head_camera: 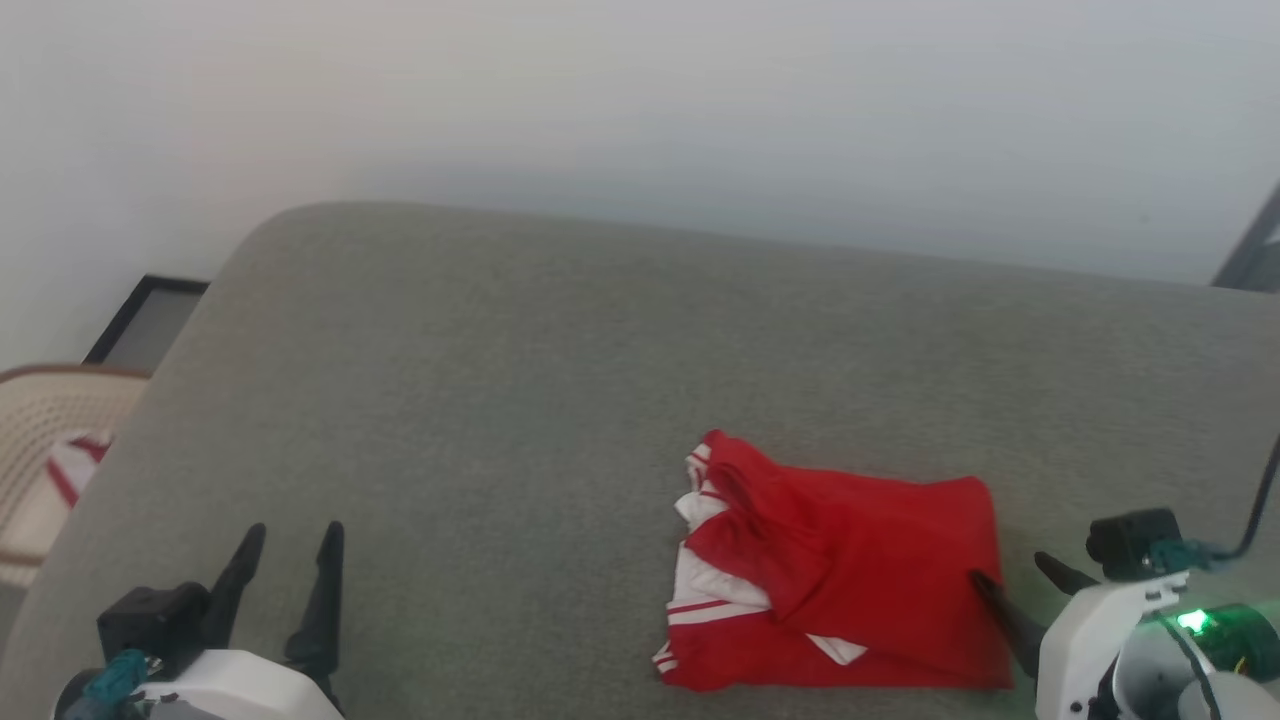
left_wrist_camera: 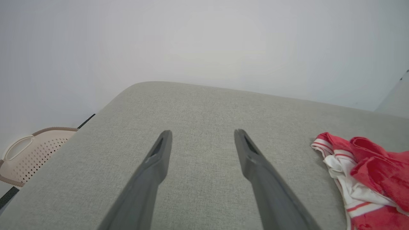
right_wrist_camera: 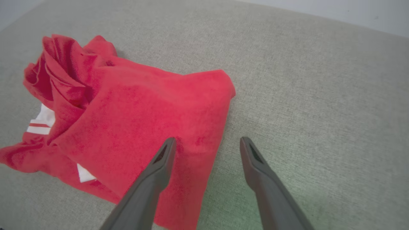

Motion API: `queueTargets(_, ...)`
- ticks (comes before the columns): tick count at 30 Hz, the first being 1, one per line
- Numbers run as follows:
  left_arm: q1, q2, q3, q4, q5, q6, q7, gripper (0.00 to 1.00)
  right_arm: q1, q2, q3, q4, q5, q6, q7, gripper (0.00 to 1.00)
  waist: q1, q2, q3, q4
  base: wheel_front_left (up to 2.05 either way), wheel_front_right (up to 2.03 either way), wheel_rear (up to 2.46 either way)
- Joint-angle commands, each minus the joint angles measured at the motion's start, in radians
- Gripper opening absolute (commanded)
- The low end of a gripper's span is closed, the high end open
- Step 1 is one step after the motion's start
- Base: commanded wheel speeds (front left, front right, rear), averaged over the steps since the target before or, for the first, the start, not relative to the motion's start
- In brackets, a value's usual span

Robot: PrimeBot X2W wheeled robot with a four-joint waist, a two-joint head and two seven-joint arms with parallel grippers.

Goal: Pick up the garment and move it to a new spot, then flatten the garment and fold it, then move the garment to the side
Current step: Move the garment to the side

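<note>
The garment (head_camera: 850, 570) is located in the lower right of the head view, laid on a grey upholstered surface (head_camera: 500, 400). It is folded into a rough rectangle. The right portion is shown as plain red cloth. At the left end, the layers are bunched, and white sleeve ends with red-white stripe trim are exposed. No lettering can be made out.

The right gripper (head_camera: 1008, 568) is positioned at the garment's right edge, with its fingers spread apart and nothing held between them. In the right wrist view, one finger is seen over the red cloth near that edge and the other over the bare grey surface. Whether the cloth is touched cannot be determined. A green light (head_camera: 1192, 622) is lit on the right wrist.

The left gripper (head_camera: 296, 528) is shown at the lower left of the head view, well apart from the garment. Its fingers are also spread and empty, over bare grey surface.

A beige perforated basket (head_camera: 40, 440) is seen at the left edge of the frame, beside the surface. A small red-and-white cloth (head_camera: 70, 465) is contained in it. A pale wall (head_camera: 640, 100) is shown across the top of the frame.
</note>
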Motion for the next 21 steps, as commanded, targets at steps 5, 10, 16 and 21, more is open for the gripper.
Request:
queueTargets(5, -0.024, -0.012, -0.012, 0.004, 0.007, -0.004, 0.0, 1.0, -0.055, -0.001, 0.009, 0.06, 0.017, -0.001, 0.1, 1.0, 0.0, 0.0, 0.033, 0.047, 0.0, 0.0, 0.0)
queueTargets(10, -0.036, -0.022, -0.024, 0.013, 0.01, -0.008, -0.002, 1.0, -0.108, 0.008, 0.021, 0.124, 0.022, -0.001, 0.193, 1.0, 0.0, 0.0, 0.052, 0.066, 0.0, 0.0, 0.0)
queueTargets(16, -0.049, -0.03, -0.03, 0.027, 0.007, -0.013, -0.005, 1.0, -0.154, 0.022, 0.044, 0.195, 0.04, -0.001, 0.278, 0.78, 0.0, 0.0, 0.063, 0.074, 0.0, 0.0, 0.0)
queueTargets(21, -0.059, -0.031, -0.029, 0.034, 0.005, -0.014, -0.008, 1.0, -0.172, 0.014, 0.065, 0.209, 0.05, -0.002, 0.322, 0.0, 0.0, 0.0, 0.067, 0.072, 0.0, 0.0, 0.0)
